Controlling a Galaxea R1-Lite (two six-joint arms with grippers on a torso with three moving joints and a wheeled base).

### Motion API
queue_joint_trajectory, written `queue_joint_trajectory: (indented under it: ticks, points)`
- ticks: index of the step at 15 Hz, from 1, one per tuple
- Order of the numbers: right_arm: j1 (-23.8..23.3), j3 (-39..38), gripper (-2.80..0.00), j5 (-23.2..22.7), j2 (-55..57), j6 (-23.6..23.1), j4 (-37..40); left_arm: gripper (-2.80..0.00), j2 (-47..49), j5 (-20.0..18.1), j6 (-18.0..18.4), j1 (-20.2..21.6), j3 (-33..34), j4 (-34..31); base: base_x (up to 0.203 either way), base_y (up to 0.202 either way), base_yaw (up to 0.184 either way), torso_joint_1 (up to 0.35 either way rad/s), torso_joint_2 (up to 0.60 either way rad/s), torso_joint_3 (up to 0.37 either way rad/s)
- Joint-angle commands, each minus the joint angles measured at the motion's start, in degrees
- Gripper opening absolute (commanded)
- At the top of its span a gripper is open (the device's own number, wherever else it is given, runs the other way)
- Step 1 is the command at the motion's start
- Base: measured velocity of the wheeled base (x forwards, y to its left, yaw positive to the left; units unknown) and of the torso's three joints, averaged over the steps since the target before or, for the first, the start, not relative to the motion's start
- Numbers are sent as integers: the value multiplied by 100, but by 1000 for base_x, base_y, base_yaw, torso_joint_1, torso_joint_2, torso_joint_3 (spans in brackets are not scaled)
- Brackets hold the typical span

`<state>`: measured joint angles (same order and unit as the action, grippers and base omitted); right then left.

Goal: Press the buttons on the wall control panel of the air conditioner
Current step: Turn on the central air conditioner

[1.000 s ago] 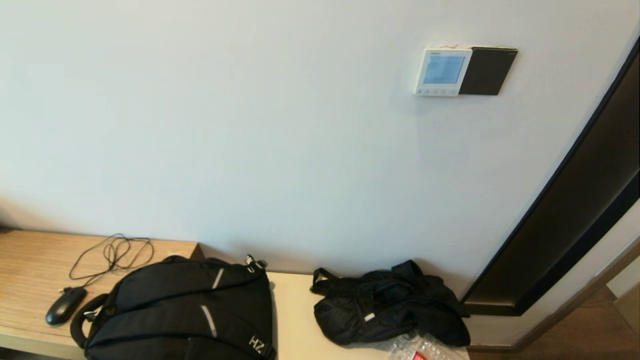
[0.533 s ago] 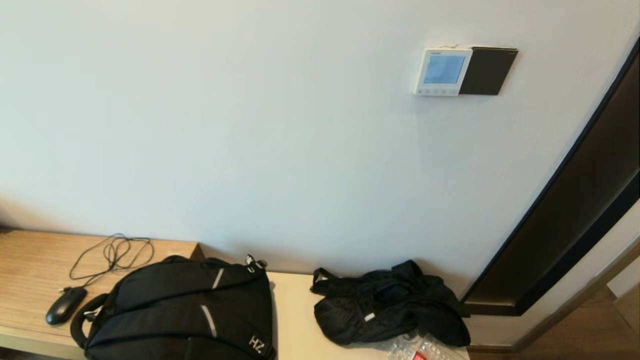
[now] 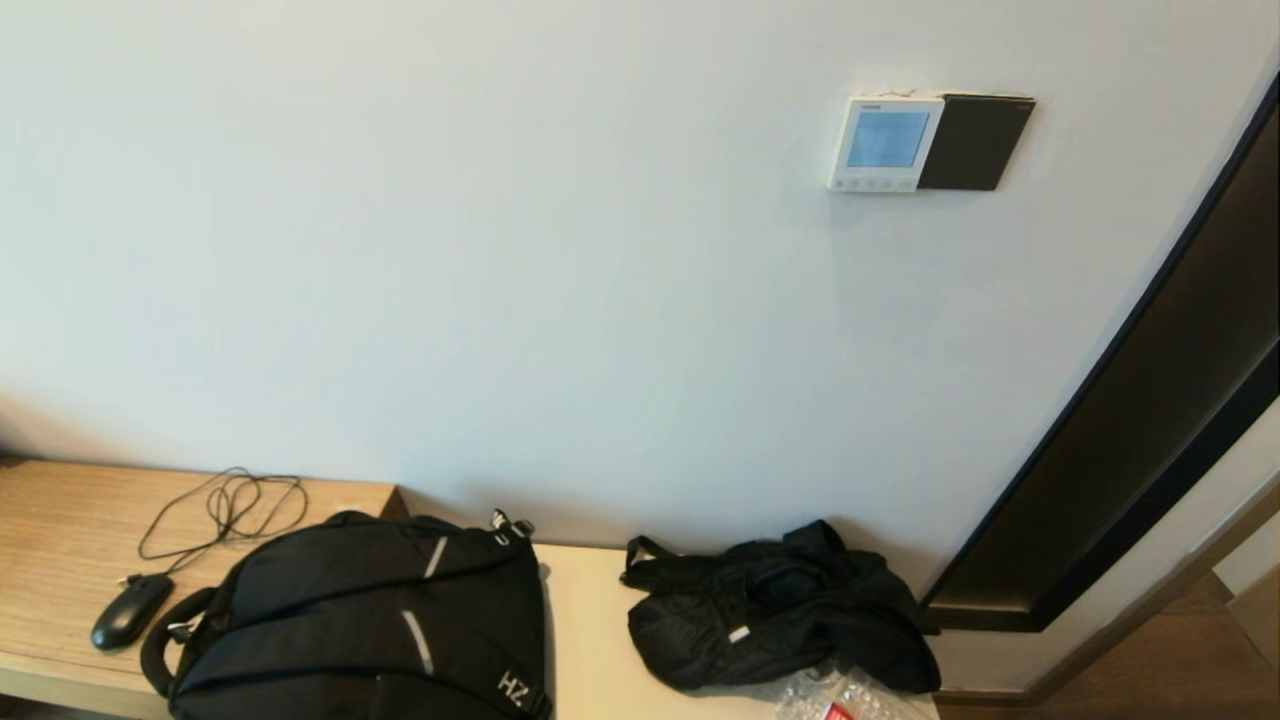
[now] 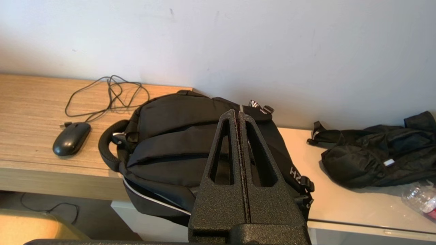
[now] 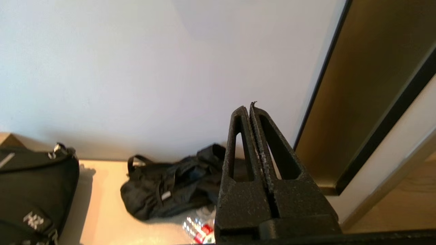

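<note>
The white wall control panel [image 3: 884, 143] with a pale blue screen hangs high on the wall in the head view. Its row of tiny buttons [image 3: 872, 184] runs along its bottom edge. Neither gripper shows in the head view. My left gripper [image 4: 237, 113] is shut and empty, held back short of the black backpack [image 4: 190, 149]. My right gripper [image 5: 248, 108] is shut and empty, pointing at the bare wall above the black bag [image 5: 177, 183], near the dark door frame [image 5: 361, 95]. The panel shows in neither wrist view.
A plain black square panel [image 3: 975, 141] sits right beside the white one. Below are a wooden desk [image 3: 60, 540] with a black mouse [image 3: 130, 610] and cable, the backpack [image 3: 370, 620], a black bag [image 3: 780, 605] and a plastic bottle [image 3: 840, 700]. The dark door frame [image 3: 1130, 430] stands at the right.
</note>
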<state>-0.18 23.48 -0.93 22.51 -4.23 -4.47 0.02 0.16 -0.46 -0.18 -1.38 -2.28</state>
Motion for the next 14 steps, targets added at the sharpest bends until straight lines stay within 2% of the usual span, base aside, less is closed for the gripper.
queue_joint_trajectory:
  ticks: [1, 5, 10, 14]
  points:
    - [1, 571, -280, 20, 1702, 3, -519, -280, -2, 2, -1, 1, -3, -1, 0, 0, 0, 0, 0, 0]
    - [108, 1965, -280, 218, 3468, 112, -944, -280, -2, 2, 2, 1, 4, -1, 0, 0, 0, 0, 0, 0]
    - [1146, 3373, -280, 1357, 5205, 119, -1060, -280, -2, 2, 1, 1, 5, -1, 0, 0, 0, 0, 0, 0]
    - [1276, 4366, -280, 1597, 6342, 111, -1072, -280, -2, 2, 2, 1, -2, -1, 0, 0, 0, 0, 0, 0]
